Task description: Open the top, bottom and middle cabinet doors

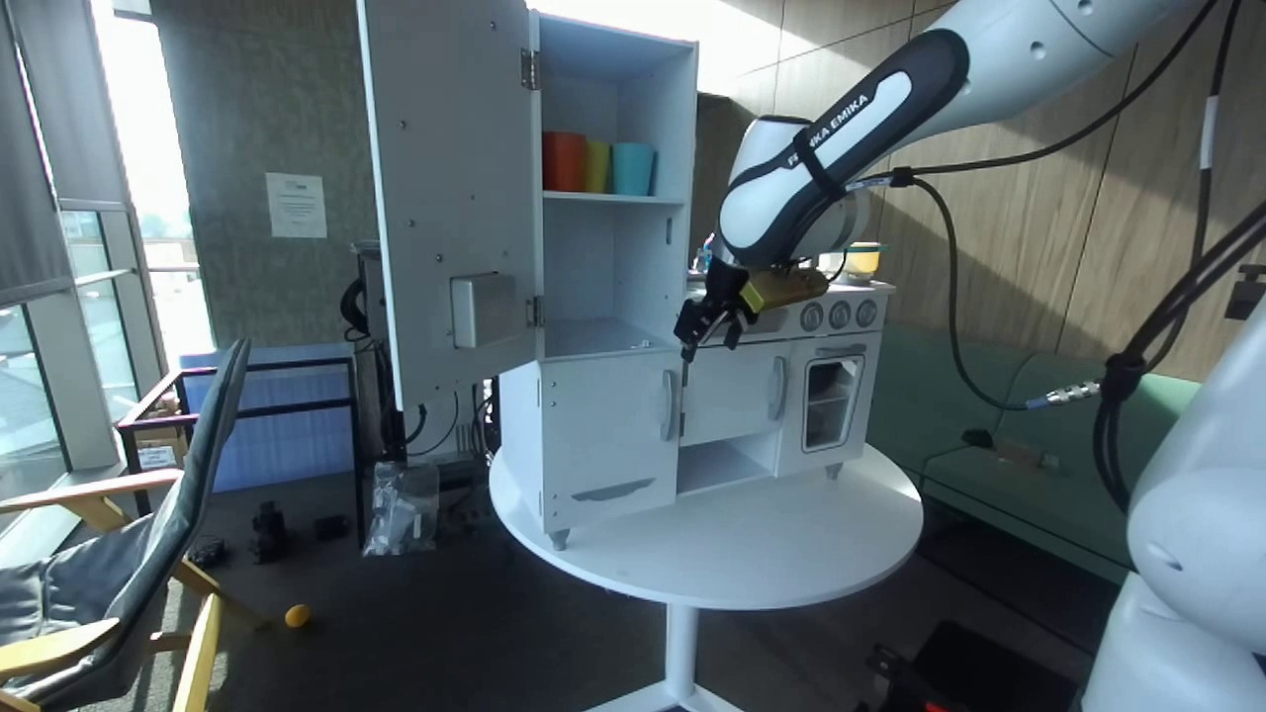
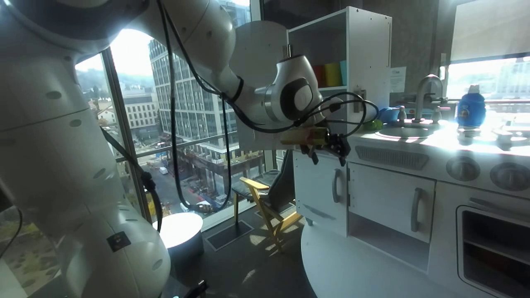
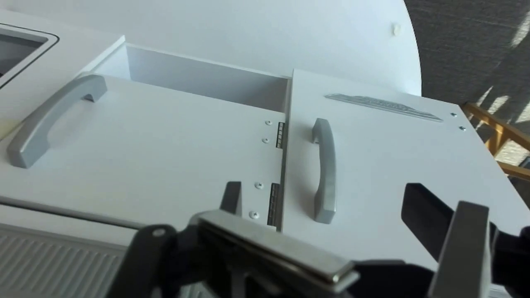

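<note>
The top door (image 1: 445, 198) of the white toy kitchen (image 2: 368, 56) is swung wide on its hinges, above and to the left of the gripper (image 2: 329, 161) in both exterior views. The bottom door (image 3: 385, 174) is closed, below the gripper in those views; its grey handle (image 3: 328, 174) is seen in the wrist view between the fingers (image 3: 426, 217), ahead of them and touched by neither. The middle door (image 3: 165, 140) is also closed, just beside the bottom door, and is found below and to the right of the gripper in both exterior views. The gripper's fingers are spread well apart, and nothing is held.

Above the gripper, in the compartment bared by the top door, a red cup (image 1: 564, 161), a yellow cup (image 1: 596, 166) and a blue cup (image 1: 633, 169) are lined up on a shelf (image 1: 613, 199). Farther to its right, the knobs (image 1: 839, 314) and the oven window (image 1: 833, 403) are set. Higher than the gripper and to its right, a faucet (image 2: 420, 99) and a blue bottle (image 2: 471, 109) are seen. Below it, the kitchen is carried by a round white table (image 1: 860, 519). Well apart to its left, a chair (image 1: 193, 494) is placed.
</note>
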`<state>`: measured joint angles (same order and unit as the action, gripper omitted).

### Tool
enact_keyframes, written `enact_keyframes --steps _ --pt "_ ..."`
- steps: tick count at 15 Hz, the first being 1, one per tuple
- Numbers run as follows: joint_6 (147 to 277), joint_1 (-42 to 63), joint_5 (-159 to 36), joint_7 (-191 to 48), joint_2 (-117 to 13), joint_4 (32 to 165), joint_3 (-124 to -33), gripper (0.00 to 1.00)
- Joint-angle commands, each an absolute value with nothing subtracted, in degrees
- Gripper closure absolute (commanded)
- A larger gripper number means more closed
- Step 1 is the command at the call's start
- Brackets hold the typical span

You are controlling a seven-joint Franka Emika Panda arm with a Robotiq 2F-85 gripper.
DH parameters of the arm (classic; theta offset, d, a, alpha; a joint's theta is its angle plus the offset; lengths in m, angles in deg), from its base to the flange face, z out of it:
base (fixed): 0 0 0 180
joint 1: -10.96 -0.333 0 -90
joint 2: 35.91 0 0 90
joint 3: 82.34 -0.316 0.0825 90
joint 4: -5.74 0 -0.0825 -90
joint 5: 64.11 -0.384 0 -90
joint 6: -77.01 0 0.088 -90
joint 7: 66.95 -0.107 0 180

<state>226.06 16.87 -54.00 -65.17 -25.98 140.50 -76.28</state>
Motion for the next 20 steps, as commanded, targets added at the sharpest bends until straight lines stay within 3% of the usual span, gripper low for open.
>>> enact_keyframes --steps 1,9,20 --pt "225.88 17.37 -53.44 -65.44 -26.05 140.37 -76.57 0.0" --pt "225.94 12.77 -71.35 -39.33 -29.99 137.61 -72.79 0.0" --pt "240.45 15.24 -73.73 -38.42 -42.35 137.32 -74.93 0.0"
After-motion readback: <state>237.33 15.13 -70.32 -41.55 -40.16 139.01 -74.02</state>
